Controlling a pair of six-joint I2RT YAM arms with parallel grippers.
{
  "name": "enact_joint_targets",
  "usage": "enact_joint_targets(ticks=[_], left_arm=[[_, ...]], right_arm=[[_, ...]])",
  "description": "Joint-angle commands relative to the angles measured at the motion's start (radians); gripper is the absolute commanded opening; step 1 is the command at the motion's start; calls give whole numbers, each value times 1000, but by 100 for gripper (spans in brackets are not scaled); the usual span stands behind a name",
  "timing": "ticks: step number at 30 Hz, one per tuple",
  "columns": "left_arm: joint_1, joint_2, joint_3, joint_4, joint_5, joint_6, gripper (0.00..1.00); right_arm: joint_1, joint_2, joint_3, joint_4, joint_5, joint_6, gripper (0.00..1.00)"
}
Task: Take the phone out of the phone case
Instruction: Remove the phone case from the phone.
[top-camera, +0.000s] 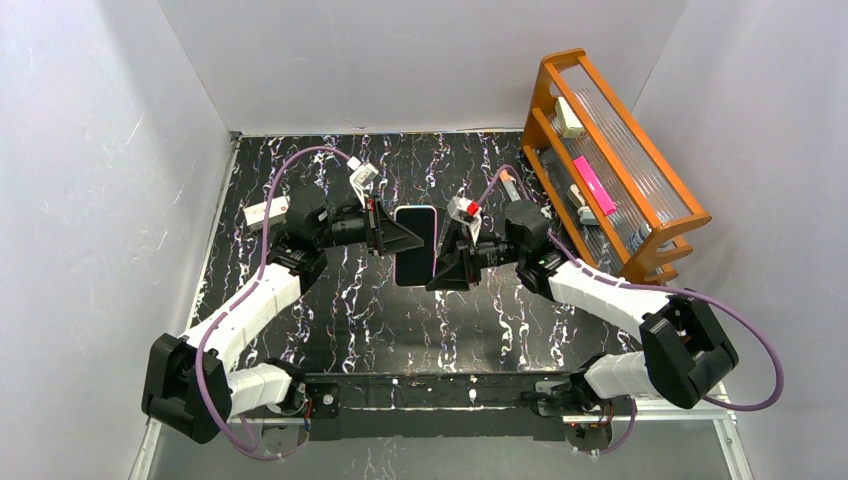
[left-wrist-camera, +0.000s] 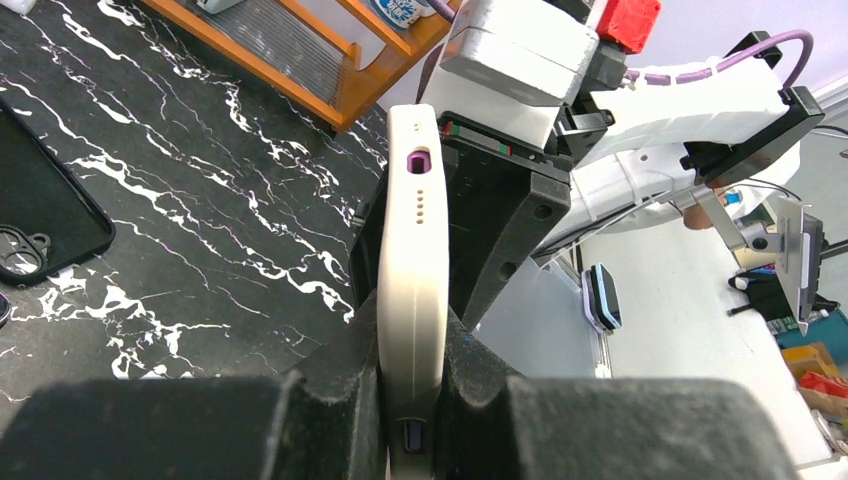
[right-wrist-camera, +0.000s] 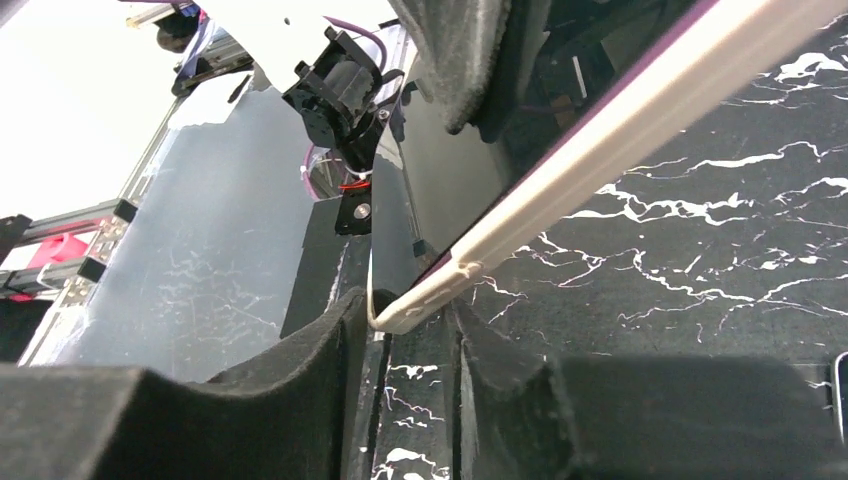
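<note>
white walls close in a black marbled table (top-camera: 330, 320). over its middle the phone (top-camera: 415, 245) is held off the surface, screen up, seated in its cream phone case (left-wrist-camera: 410, 260) (purple shows through the port cut-outs). the left gripper (left-wrist-camera: 412, 350) is clamped on the left long side of the case. the right gripper (right-wrist-camera: 415, 350) straddles the opposite corner with its jaws a little apart, and i cannot tell whether it presses. probably best to peel that corner lip back while the left holds firm. a black case (left-wrist-camera: 45, 200) lies on the table below, and the orange rack (top-camera: 610, 150) crowds the right side, so the free room is upward and toward the near edge.
</note>
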Motion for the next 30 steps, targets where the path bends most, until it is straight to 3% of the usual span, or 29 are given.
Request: enact_joint_targets(ticks=[1,6,8,17,24,30], left_arm=[[-18,-29,51,57,28,-31,0],[-22,-17,66,67,31,-77,0],[-23,-14,71,68,36,-89,0],[-23,44,67,70,27,-146,0],[-32,68,55,70,12,-174,0],[-40,78,34,70,6,-179,0]], right_arm=[[5,7,55,58,-39,-22,34],[8,22,75,-46,-72,-138,9],[8,27,84,-92,-84,-184,6],[8,21,118,-241,-45,-380,5],[14,47,138,-374,-48,-671,6],[17,11,96,-321,-31,-762,7]])
